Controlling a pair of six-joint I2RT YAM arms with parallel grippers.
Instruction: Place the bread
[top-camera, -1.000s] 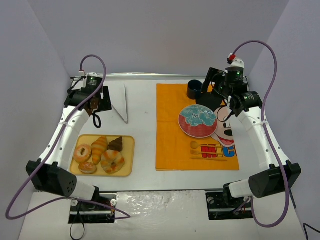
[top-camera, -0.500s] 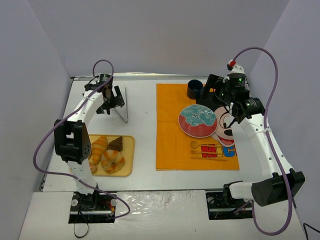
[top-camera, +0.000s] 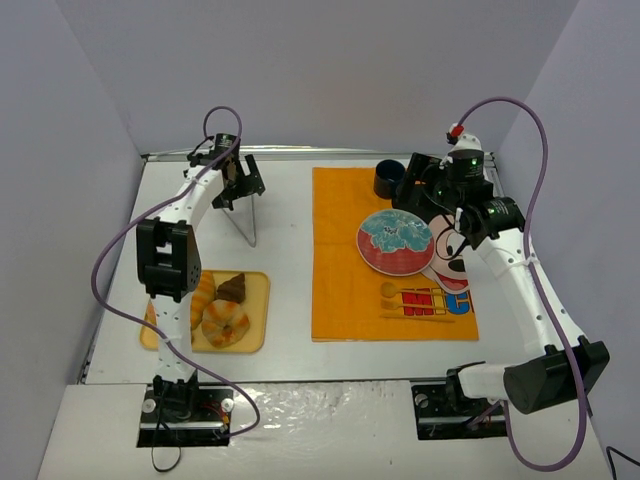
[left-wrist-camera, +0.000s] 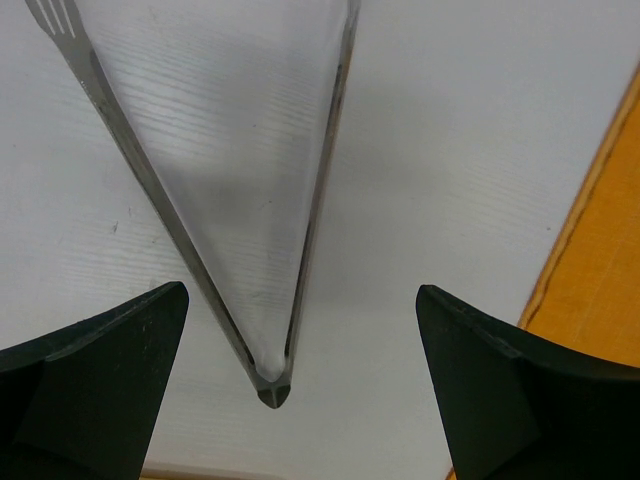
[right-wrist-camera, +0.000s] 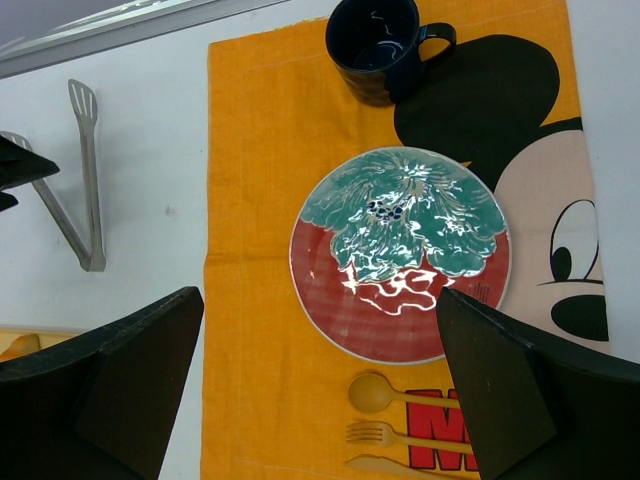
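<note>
Top external view: the bread (top-camera: 232, 288), a dark brown wedge, lies on a wooden tray (top-camera: 256, 312), well apart from the left claw (top-camera: 238, 183) and back toward that arm's base. A croissant (top-camera: 203, 295) sits just beside the bread, and a donut (top-camera: 225, 323) lies on its near side. The left claw (left-wrist-camera: 300, 290) is spread wide above the white table (left-wrist-camera: 450, 120). Metal tongs (left-wrist-camera: 272, 385) lie beneath it, their hinge between the fingers and their tips pointing away ahead. The right claw (right-wrist-camera: 320, 292), far across from the bread, is also wide open and holds nothing. A red and teal plate (right-wrist-camera: 400, 255) lies below and ahead of it on an orange placemat (right-wrist-camera: 250, 150), with a dark mug (right-wrist-camera: 378, 45) farther ahead.
</note>
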